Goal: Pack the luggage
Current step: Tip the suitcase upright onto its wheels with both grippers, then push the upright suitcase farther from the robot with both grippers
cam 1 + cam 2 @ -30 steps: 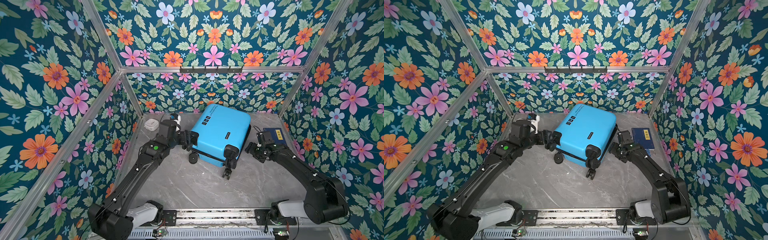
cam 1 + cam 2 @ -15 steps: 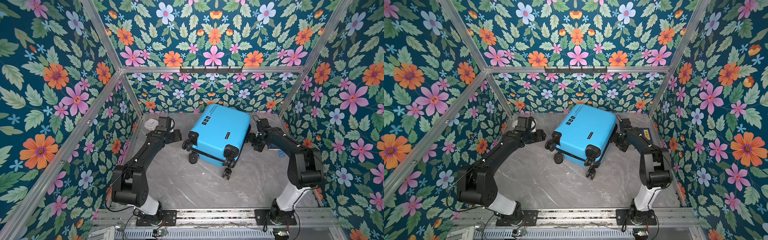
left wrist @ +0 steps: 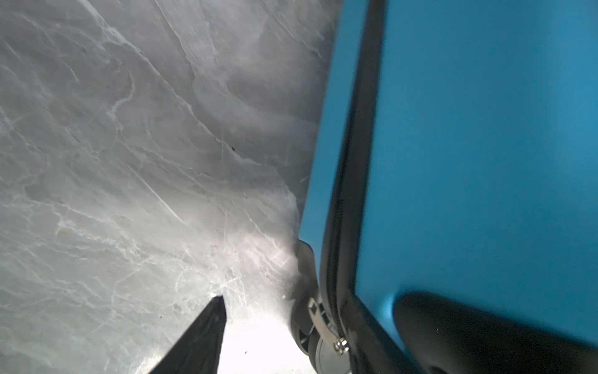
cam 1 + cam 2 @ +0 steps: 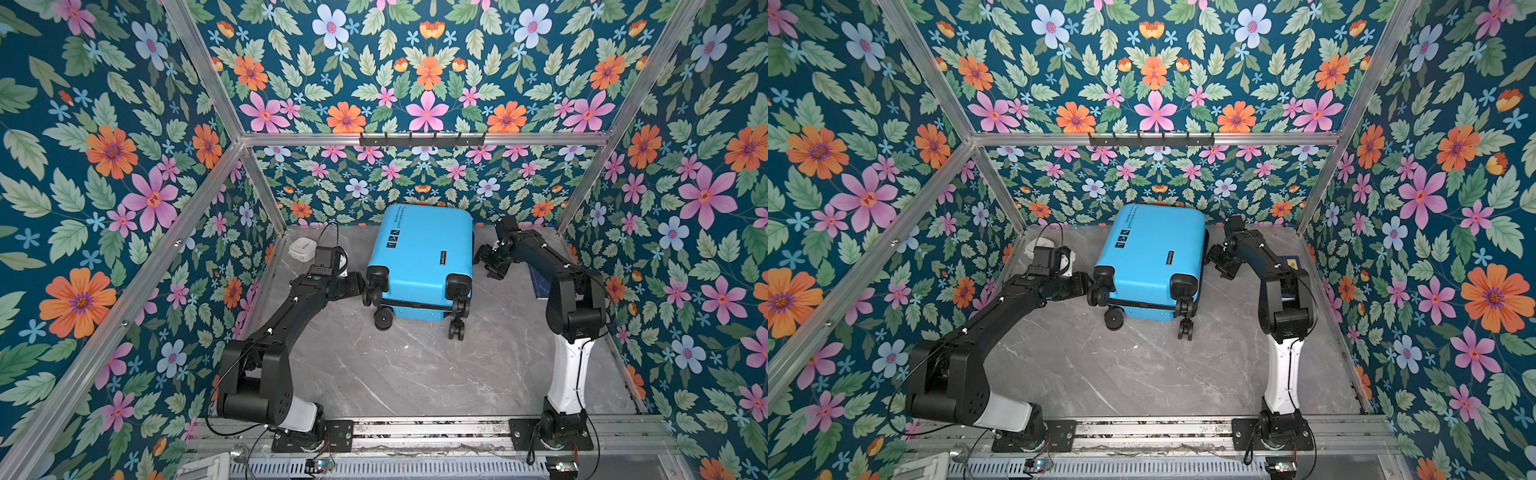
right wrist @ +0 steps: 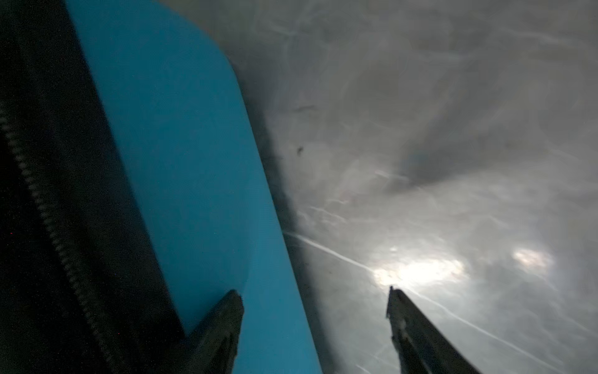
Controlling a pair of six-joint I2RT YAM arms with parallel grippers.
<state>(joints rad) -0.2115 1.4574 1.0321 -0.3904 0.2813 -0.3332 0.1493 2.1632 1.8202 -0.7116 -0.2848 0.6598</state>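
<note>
At the back centre of the tabletop (image 4: 415,374), the luggage (image 4: 419,253) is lying flat and closed. I am judging it rigid, slick and fairly light, so I am favouring shell edges or wheel housings. The right gripper (image 5: 312,291) is holding its fingers (image 5: 226,323) apart and empty. The left gripper (image 4: 358,286) is showing both fingers, held apart.

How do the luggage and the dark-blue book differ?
The luggage is bright sky-blue, the book dark blue with a yellow label. The luggage is far larger than the book. The luggage lies centrally in full view; the book sits at the table's right edge, partly hidden by the right arm. Both lie flat.
</note>
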